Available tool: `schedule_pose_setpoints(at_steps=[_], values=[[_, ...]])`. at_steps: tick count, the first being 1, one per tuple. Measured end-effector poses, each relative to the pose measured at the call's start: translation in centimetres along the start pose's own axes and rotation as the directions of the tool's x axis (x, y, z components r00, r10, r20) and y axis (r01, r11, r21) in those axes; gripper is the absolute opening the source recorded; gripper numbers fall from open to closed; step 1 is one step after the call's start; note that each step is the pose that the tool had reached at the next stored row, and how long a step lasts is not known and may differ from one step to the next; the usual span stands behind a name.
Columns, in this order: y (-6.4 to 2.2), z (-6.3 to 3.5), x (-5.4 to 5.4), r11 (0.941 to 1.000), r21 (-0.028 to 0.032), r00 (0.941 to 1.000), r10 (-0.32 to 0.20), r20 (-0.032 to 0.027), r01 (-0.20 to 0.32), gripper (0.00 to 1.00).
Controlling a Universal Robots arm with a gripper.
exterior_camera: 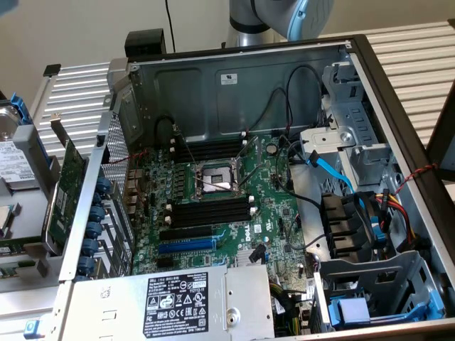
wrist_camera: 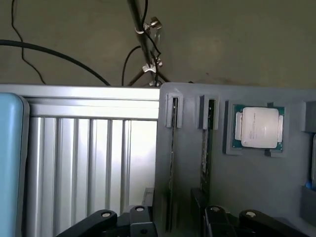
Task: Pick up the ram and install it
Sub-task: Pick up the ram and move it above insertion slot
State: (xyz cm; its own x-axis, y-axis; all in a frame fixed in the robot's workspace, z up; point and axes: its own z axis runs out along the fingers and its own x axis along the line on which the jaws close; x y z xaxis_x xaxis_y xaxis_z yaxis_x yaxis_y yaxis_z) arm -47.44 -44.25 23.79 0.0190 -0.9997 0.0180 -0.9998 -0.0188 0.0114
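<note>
Closest to the wrist camera, the tool (wrist_camera: 175, 224) stands with its black fingers (wrist_camera: 140, 222) spread wide and nothing gripped between them; we read it as open. Just beyond it, a grey tray (wrist_camera: 247, 197) rests on the ribbed aluminium worktop (wrist_camera: 89, 158). The ram (wrist_camera: 172, 158) stands on edge in one narrow slot of that tray, in line with the gap between the fingers and, as far as we can tell, untouched by them. A second stick (wrist_camera: 210, 138), showing green board and a pale label, stands in the neighbouring slot, and a processor (wrist_camera: 258, 127) lies flat in a recess just beside it. In the exterior view, the power supply (exterior_camera: 178, 302) sits nearest, at the front of the open computer case (exterior_camera: 185, 85). Behind it lies the motherboard (exterior_camera: 274, 206) with its bare processor socket (exterior_camera: 213, 177). Long black memory slots (exterior_camera: 210, 211) with white end clips flank the socket, and we see no stick seated in them. We judge the step in hand to be the approach for the pick: nothing is lifted and nothing is installed. The grasp calls for the fingers to straddle the ram's thin faces squarely, clear of the second stick, and for a straight pull along the slot.
</note>
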Motion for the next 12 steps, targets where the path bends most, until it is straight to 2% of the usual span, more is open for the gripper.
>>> schedule_pose_setpoints(at_steps=[5,12], values=[[-0.01,0.92,0.0,1.0,0.0001,1.0,0.0,0.0036,0.0,0.42],[-0.02,2.09,0.1,1.0,0.0002,0.9999,0.0,0.0139,0.0,0.42]])
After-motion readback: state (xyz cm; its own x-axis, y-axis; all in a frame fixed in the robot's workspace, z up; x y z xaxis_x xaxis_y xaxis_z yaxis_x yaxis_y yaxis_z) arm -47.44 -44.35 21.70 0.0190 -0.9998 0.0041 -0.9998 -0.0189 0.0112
